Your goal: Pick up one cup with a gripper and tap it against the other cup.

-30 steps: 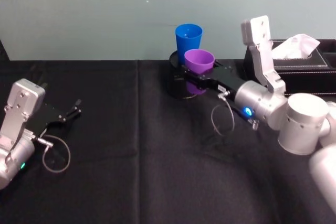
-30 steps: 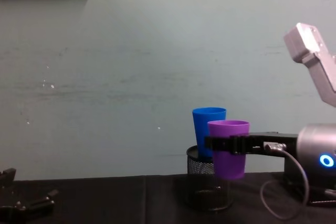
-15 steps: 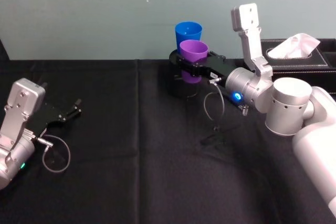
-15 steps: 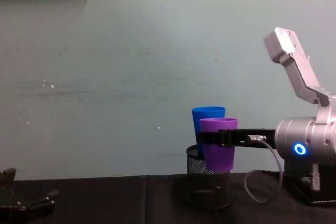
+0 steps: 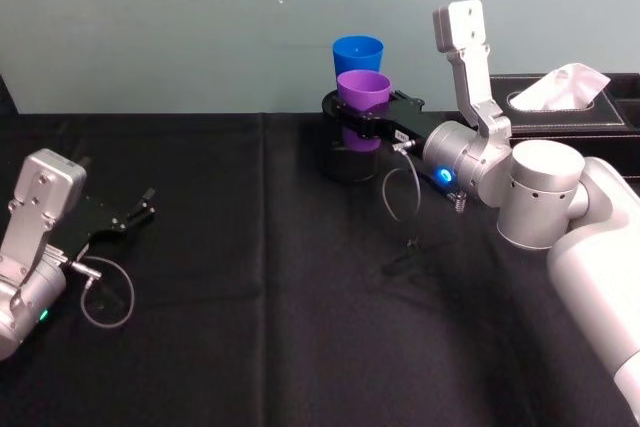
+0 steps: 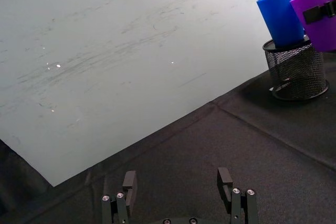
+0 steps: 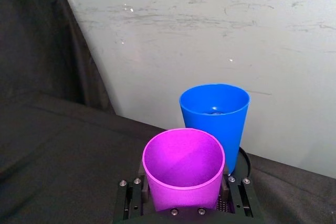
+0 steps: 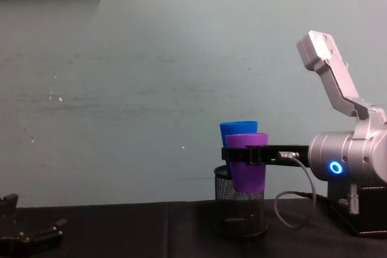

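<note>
While the purple cup [image 5: 362, 92], clamped in the jaws of the right gripper [image 5: 362, 125], hangs just beside the blue cup [image 5: 357, 52] in the mesh holder [image 6: 296, 72], I should advance gently and level. Left gripper [image 5: 140, 212] rests on the bench [image 5: 250, 347], jaws apart.

Held cup [image 5: 362, 97] before other cup [image 5: 357, 52] (seemingly in holder [image 8: 240, 216]).

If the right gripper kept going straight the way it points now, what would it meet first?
The blue cup, standing in the black mesh holder straight ahead. The purple cup clamped in the right gripper would reach it first; they look very close, perhaps touching, but depth is unclear.
</note>
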Tool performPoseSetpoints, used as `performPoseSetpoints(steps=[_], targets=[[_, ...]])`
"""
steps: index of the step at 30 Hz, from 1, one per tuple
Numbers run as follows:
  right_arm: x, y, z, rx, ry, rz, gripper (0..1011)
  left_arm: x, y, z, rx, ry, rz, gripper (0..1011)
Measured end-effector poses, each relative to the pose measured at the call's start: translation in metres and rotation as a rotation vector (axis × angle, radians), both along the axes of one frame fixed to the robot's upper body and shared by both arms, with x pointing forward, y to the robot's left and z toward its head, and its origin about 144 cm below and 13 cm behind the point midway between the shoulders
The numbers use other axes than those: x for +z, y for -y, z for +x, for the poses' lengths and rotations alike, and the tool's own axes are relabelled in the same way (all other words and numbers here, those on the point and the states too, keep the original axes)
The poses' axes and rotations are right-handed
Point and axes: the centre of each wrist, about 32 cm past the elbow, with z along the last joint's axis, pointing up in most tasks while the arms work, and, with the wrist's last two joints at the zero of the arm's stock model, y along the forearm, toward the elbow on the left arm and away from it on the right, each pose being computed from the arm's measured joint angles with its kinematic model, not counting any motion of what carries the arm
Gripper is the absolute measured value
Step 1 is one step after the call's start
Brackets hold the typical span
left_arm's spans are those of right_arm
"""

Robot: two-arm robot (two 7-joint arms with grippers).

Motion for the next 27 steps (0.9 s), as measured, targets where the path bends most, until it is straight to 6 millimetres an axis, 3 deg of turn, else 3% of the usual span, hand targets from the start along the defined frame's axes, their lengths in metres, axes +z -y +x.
performPoseSetpoints(steps=[27], targets=[[-0.0004,0.0006,0.0005,0.0,-0.002,-0.002,730,0.0,0.0,0.0,0.0,0.0,0.0,1000]])
